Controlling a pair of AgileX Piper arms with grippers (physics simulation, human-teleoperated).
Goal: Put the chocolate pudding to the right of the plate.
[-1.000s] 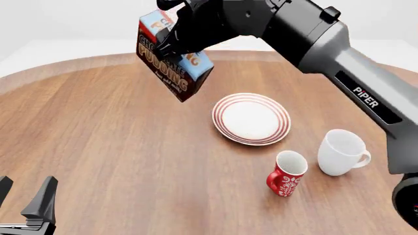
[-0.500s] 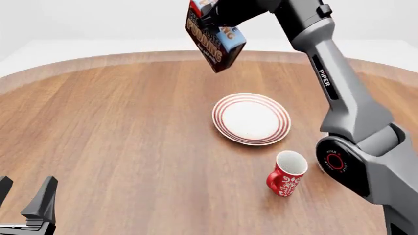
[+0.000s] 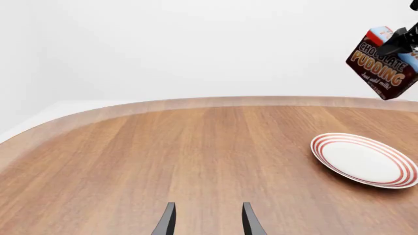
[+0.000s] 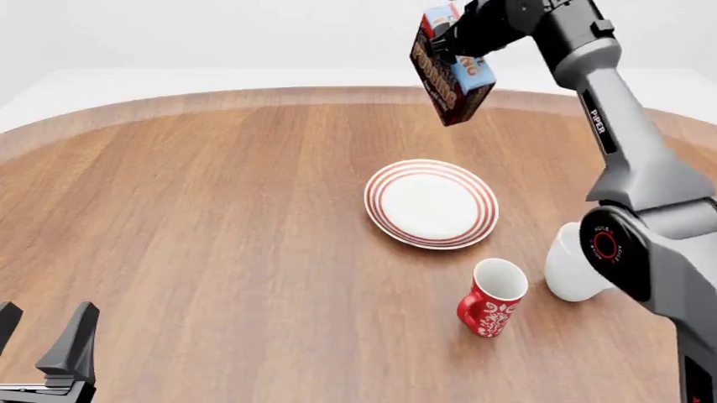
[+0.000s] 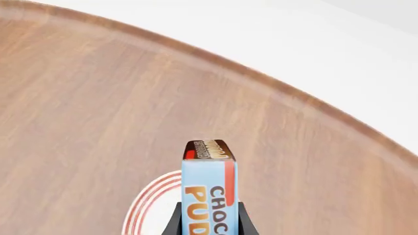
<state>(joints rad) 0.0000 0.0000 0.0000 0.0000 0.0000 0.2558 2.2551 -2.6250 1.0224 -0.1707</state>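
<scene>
Brown-sided, blue-topped chocolate pudding carton (image 4: 451, 74) hangs tilted in my right tool (image 4: 465, 35), clamped, high beyond the red-ringed white plate (image 4: 431, 203). I'd swing right, level it, then lower onto bare bench (image 4: 201, 218) beside the plate's right rim.

A red patterned mug (image 4: 492, 298) is standing upright on the wooden tabletop (image 4: 201, 227). A white mug (image 4: 573, 264) is sitting near it, at its 2 o'clock.

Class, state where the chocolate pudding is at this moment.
In the front view the chocolate pudding hangs tilted in the air, clamped in the right gripper, above the table's far edge, beyond the plate.
</scene>
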